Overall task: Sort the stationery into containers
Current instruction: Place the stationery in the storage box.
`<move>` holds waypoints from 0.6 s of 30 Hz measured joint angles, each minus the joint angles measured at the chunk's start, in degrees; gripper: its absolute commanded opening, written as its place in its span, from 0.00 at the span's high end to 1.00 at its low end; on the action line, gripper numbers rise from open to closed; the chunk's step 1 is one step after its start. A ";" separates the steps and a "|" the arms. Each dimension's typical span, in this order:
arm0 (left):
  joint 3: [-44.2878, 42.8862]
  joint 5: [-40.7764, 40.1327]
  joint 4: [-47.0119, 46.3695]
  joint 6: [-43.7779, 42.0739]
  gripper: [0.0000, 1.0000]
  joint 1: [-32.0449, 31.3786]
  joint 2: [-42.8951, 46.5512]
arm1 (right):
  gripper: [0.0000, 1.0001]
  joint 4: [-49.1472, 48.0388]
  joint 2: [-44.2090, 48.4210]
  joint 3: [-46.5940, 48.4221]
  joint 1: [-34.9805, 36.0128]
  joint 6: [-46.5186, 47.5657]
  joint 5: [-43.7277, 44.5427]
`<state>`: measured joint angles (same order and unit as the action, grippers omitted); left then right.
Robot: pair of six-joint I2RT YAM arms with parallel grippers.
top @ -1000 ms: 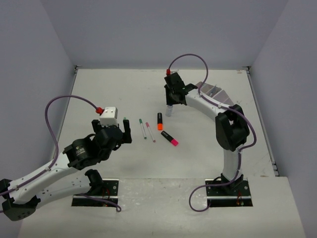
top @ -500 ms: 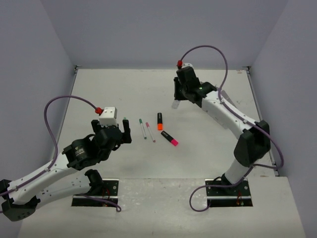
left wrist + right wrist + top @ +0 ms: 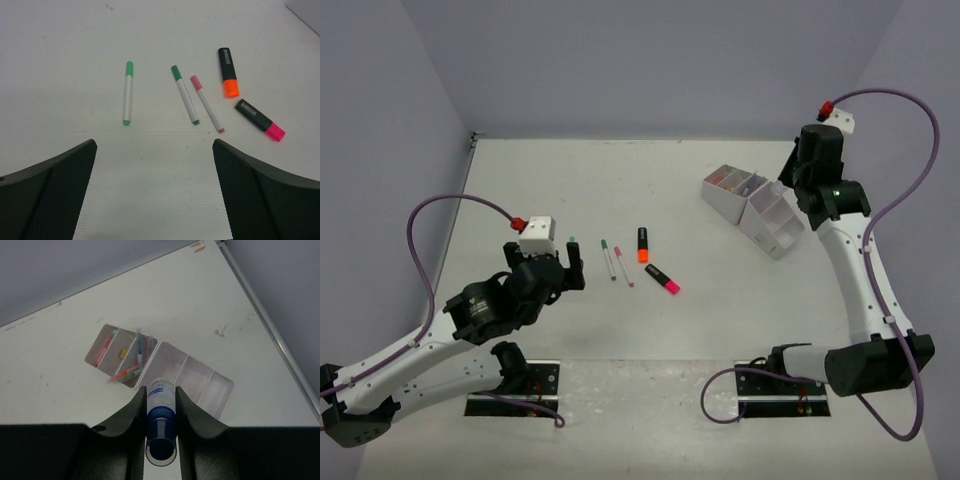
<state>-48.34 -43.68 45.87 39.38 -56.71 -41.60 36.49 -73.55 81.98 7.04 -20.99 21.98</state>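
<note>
"What's the right pincer point(image 3: 160, 390) got hold of?"

"The little blue-capped bottle point(image 3: 161, 412). The jaws are closed snug on its sides, with the cap end towards the wrist. It's up in the air over the white organizer point(image 3: 723, 205), at the far right of the bench point(image 3: 570, 180). A few pens stand in 1 end section of the organizer."

"And the left pincer point(image 3: 154, 150)?"

"Spread wide and holding nothing, high over the bench. Ahead of it lie 3 thin pens: a green-capped pen point(image 3: 127, 92) on its own, then a second green pen point(image 3: 185, 94) and a pink pen point(image 3: 206, 103) side by side. To their right are 2 black-bodied markers, an orange highlighter point(image 3: 228, 72) and a pink highlighter point(image 3: 260, 119), near each other but not touching."
</note>
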 measured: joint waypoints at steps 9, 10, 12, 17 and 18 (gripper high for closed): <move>0.39 0.91 -0.53 -0.77 0.00 0.00 0.00 | 1.00 -0.80 -6.39 -1.99 -3.86 -0.51 -0.97; 0.39 0.95 -0.58 -0.92 0.00 0.00 0.04 | 1.00 -1.16 -6.99 -2.02 -3.96 -0.57 -1.23; 0.40 1.03 -0.67 -1.05 0.00 0.00 0.16 | 1.00 -1.83 -8.07 -2.04 -4.19 -0.73 -1.82; 0.46 1.06 -0.81 -1.05 0.00 0.00 1.06 | 1.00 -3.81 -11.11 -2.04 -4.47 -1.05 -2.52; 0.46 1.05 -0.81 -1.05 0.00 0.00 1.23 | 1.00 -4.05 -11.83 -2.04 -4.49 -1.08 -2.75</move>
<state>-47.88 -42.63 45.06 38.33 -56.71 -40.38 32.44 -85.38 79.94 2.55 -22.07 19.22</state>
